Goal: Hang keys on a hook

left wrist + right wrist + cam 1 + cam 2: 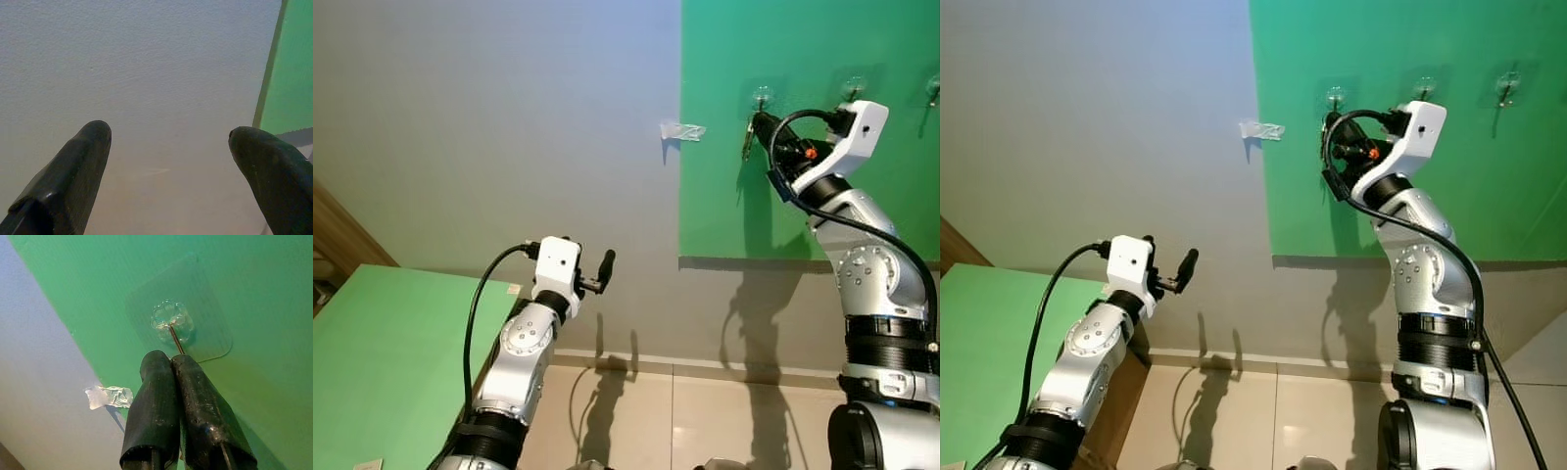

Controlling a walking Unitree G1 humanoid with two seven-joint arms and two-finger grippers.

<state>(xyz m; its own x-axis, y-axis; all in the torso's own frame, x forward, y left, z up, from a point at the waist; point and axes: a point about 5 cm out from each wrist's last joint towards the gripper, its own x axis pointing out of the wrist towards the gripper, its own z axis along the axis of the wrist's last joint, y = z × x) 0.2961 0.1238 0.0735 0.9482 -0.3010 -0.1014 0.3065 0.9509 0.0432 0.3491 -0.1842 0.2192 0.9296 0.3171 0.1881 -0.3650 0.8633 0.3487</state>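
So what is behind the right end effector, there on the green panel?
A clear stick-on hook sits on the green panel just past the right end effector. A thin metal piece runs from it down between the closed fingers. The fingers cover what they hold.

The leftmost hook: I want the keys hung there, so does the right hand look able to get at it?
Probably yes. The right hand, shut on the keys, is raised just below the leftmost hook on the green panel, with nothing between them.

Head eyes face wall (489, 117) — right wrist nears hook (169, 321).
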